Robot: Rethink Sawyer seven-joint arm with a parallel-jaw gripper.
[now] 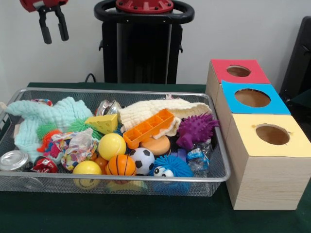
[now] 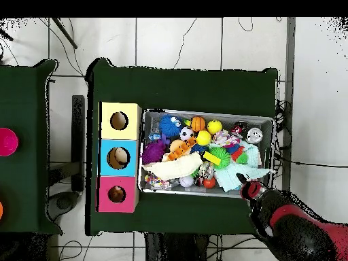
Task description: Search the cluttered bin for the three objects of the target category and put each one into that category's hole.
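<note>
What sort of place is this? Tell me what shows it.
Probably a robotics lab set up for a sorting test. A wire bin of mixed toys and cloths sits on a green-covered table beside three wooden boxes with holed tops, the gripper hangs above, and cables cross the tiled floor.

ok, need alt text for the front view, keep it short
A wire mesh bin crowded with balls, cloths, cans and toys sits on a green table. Three wooden boxes with round holes stand beside it, topped red, blue and yellow. The open end effector hangs above, empty.
</note>
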